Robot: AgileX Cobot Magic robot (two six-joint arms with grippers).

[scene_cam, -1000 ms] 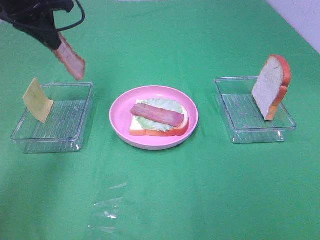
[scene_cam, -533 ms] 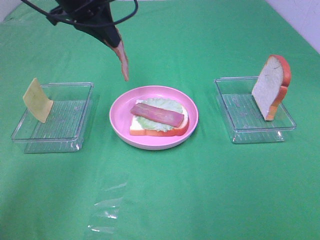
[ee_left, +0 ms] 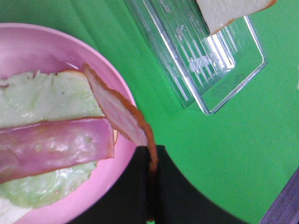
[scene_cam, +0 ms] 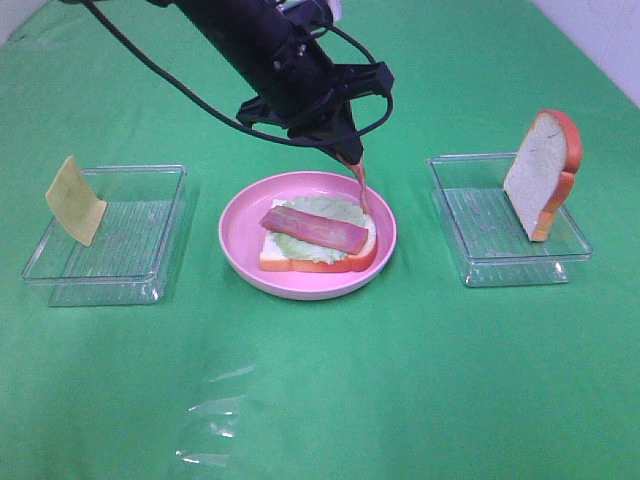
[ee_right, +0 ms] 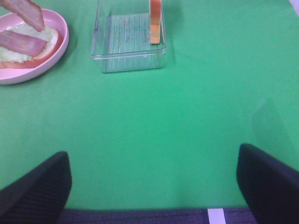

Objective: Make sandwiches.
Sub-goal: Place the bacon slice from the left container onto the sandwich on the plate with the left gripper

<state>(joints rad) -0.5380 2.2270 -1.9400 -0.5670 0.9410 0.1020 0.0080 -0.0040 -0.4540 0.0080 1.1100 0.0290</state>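
On the pink plate (scene_cam: 240,250) lies a bread slice (scene_cam: 300,262) with lettuce (scene_cam: 330,212) and one bacon strip (scene_cam: 314,229) on top. My left gripper (scene_cam: 345,152) is shut on a second bacon strip (scene_cam: 360,185), which hangs over the plate's far right part; the left wrist view shows it (ee_left: 119,109) above the lettuce (ee_left: 42,95). A second bread slice (scene_cam: 541,172) leans upright in the right tray (scene_cam: 480,225). A cheese square (scene_cam: 75,200) leans in the left tray (scene_cam: 130,240). My right gripper (ee_right: 154,186) is open, high over bare cloth.
The table is covered with green cloth (scene_cam: 400,380). A piece of clear film (scene_cam: 215,415) lies on the cloth near the front left. The white wall edge (scene_cam: 600,30) shows at the far right corner.
My left arm has swung from the far left, above the left tray, rightward to over the plate, carrying the hanging bacon strip. Nothing else moved.
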